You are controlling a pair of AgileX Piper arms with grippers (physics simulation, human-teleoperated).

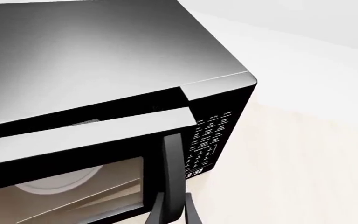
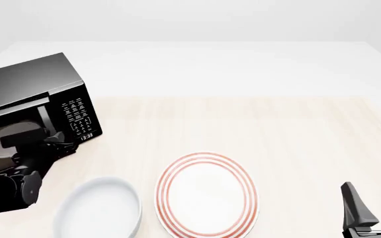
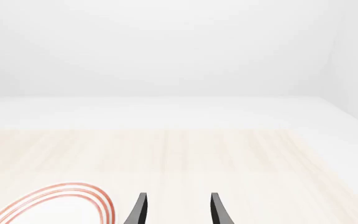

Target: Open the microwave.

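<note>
The black microwave [image 1: 92, 51] fills the left wrist view and stands at the far left of the table in the front view [image 2: 25, 79]. Its door [image 1: 73, 140] is ajar, with a gap between the door's top edge and the body. A white turntable shows through the window. My left gripper [image 1: 174, 207] is shut on the vertical bar handle [image 1: 173, 158], one finger on each side; it also shows in the front view [image 2: 50, 141]. The keypad panel [image 1: 210, 140] sits beside the handle. My right gripper [image 2: 372, 203] is open and empty at the front right, and shows in its wrist view [image 3: 179, 210].
A white plate with red rings [image 2: 207, 196] lies at the front middle; its rim also shows in the right wrist view [image 3: 61, 198]. A white bowl [image 2: 101, 210] lies to its left, close to my left arm. The light wooden tabletop [image 2: 277, 134] stretches to the right.
</note>
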